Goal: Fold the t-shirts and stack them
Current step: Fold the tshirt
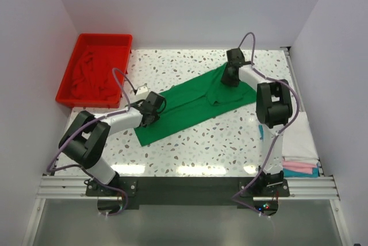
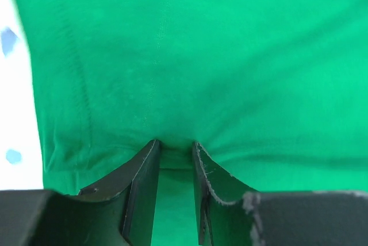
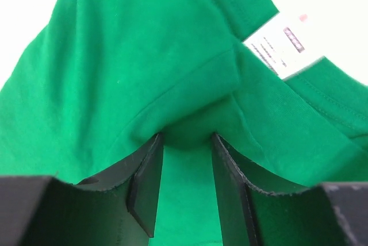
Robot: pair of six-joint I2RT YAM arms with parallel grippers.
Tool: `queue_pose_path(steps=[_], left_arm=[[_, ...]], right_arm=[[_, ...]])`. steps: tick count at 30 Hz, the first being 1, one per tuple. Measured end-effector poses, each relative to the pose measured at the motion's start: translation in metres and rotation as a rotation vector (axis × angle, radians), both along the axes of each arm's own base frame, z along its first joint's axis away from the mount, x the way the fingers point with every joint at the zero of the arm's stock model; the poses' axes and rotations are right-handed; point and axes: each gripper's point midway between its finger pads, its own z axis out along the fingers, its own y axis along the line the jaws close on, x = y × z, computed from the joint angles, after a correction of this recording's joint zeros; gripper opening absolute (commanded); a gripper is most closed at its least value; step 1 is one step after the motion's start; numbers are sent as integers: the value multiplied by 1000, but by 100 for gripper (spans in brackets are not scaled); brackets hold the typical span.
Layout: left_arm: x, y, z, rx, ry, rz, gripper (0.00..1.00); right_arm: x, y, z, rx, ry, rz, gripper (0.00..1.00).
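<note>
The bright green t-shirt [image 1: 195, 105] lies stretched out diagonally across the middle of the table. My left gripper [image 1: 153, 108] is at its near-left end, and in the left wrist view [image 2: 175, 147] the jaws are part open over the green cloth [image 2: 190, 56]. My right gripper [image 1: 231, 76] is at the far-right end by the neck. In the right wrist view [image 3: 187, 139] its jaws are open over a bunched fold of green cloth [image 3: 126, 56], with the white neck label [image 3: 280, 50] just beyond.
A red plastic tray [image 1: 64, 95] at the far left holds a crumpled dark red shirt [image 1: 92, 76]. At the right edge lies a pile with white cloth [image 1: 300, 137] on top and pink [image 1: 303, 165] and teal [image 1: 299, 172] edges beneath. White walls enclose the table.
</note>
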Motion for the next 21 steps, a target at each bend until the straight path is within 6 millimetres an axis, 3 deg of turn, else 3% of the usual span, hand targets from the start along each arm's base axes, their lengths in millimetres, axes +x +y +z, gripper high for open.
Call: queue_pose_path(steps=[4, 7, 9, 12, 15, 19, 21], left_arm=[[-31, -36, 1, -89, -31, -65, 42], [-57, -79, 5, -188, -25, -176, 49], [-68, -100, 7, -237, -6, -240, 56], [-72, -110, 14, -240, 20, -302, 59], [-61, -112, 31, -188, -2, -343, 59], [-36, -113, 63, -103, -83, -377, 51], [-28, -115, 70, -65, -97, -400, 46]], right_arm=[[57, 23, 4, 36, -62, 102, 51], [92, 46, 10, 38, -106, 198, 65], [103, 63, 14, 14, -120, 258, 75], [95, 84, 21, -38, -108, 322, 81], [74, 91, 30, -75, -84, 337, 81], [34, 65, 53, -111, -49, 274, 79], [18, 47, 60, -122, -38, 224, 75]])
